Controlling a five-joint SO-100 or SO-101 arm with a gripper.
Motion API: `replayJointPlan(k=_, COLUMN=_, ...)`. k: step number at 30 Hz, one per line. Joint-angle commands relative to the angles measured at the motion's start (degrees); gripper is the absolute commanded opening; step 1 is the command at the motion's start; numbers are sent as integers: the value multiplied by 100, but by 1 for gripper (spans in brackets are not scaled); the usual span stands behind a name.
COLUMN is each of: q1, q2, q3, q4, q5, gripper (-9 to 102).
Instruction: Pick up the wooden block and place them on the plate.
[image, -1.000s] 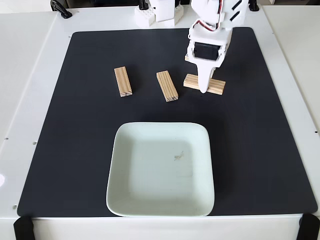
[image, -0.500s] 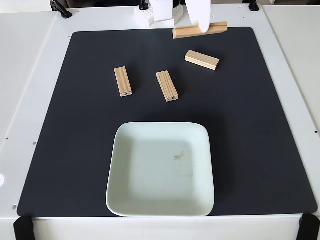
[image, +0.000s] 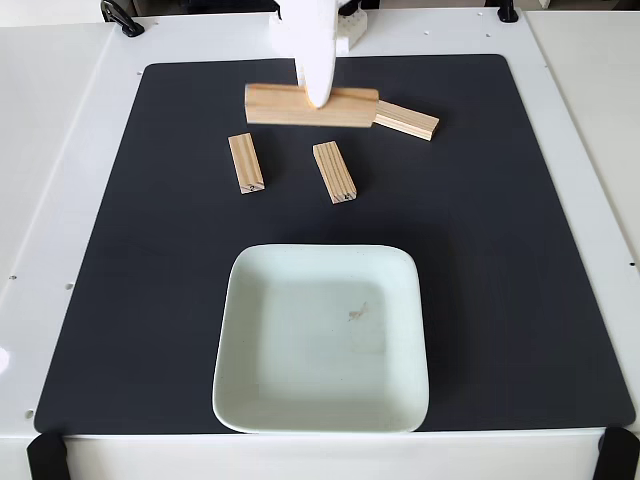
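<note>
Pale mint-white ceramic filled the lower centre of the fixed view: the plate (image: 320, 340), square with rounded corners and a raised rim, lay flat near the bottom edge of a black mat (image: 520, 300), with a small dark speck just right of its middle. Nothing rested on it. The mat covered most of a white table (image: 60, 200).

Farther up, above the plate and well apart from it, two wooden blocks lay on the mat: the left block (image: 246, 163) stood almost vertical in the frame, and the middle block (image: 334, 172), near it on the right, tilted slightly. Higher and to the right, a third block (image: 408, 120) lay slanted on the mat.

At the upper centre, the gripper (image: 319, 98) reached down from the top edge, its white fingers clenched around the middle of the held block (image: 290, 105). That block hung level and crosswise, looking larger than the others, and its right end overlapped the left end of the third block in the frame.
</note>
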Motion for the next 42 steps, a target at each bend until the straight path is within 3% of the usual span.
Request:
replayJointPlan(k=1, q1=26, q2=-1389, q3=-1811, q4=519, q5=141, gripper=0)
replayJointPlan(k=9, q1=-53, q2=-4570, q3=-5599, q4=1230, q5=466, gripper=0)
replayJointPlan(k=15, q1=-62, q2=-6223, q3=-7286, q4=1239, q5=439, gripper=0)
replayJointPlan(k=33, q1=-44, q2=-6847, q3=-7690, q4=1187, q5=501, gripper=0)
replayJointPlan(k=36, q1=-9, q2=-6838, q3=-7690, q4=1257, q5=501, gripper=9)
replayJointPlan(k=42, q1=26, q2=-6829, q3=-7611, q4=1257, q5=501, gripper=41)
